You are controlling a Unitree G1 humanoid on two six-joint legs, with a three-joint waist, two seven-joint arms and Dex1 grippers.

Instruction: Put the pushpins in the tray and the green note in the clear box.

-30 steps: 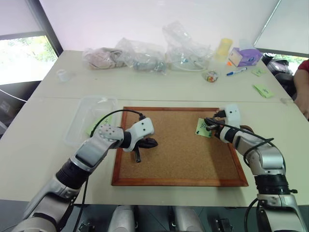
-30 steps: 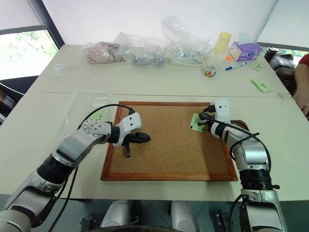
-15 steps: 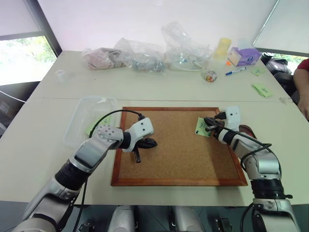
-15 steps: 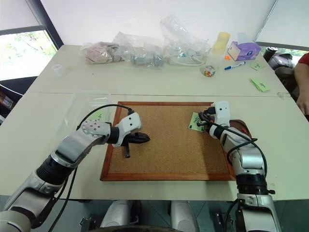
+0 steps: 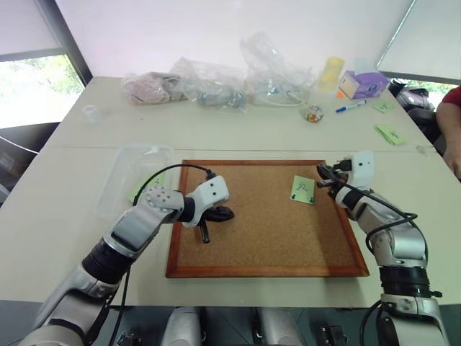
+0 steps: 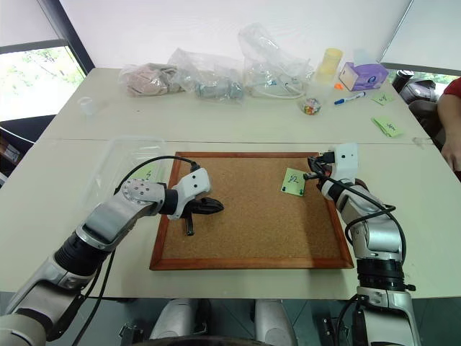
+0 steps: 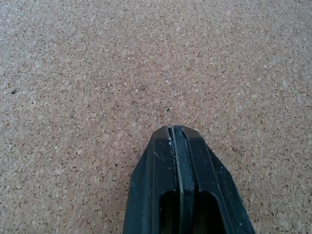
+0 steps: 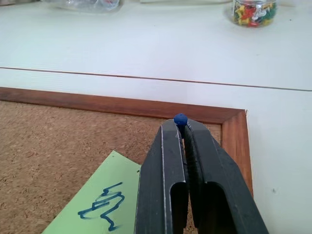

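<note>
R gripper [image 8: 181,127] shut tight on a blue pin [image 8: 180,118], its head poking out at the fingertips, held above the corkboard's [image 5: 266,216] far right corner, just right of the green note [image 5: 303,189]. Note lies flat on the cork near the board's right side, scribble up. L gripper [image 7: 175,139] closed w/ nothing in it, tips over bare cork at the board's left part. Clear box [image 5: 126,176] sits on the table left of the board, apart from it
</note>
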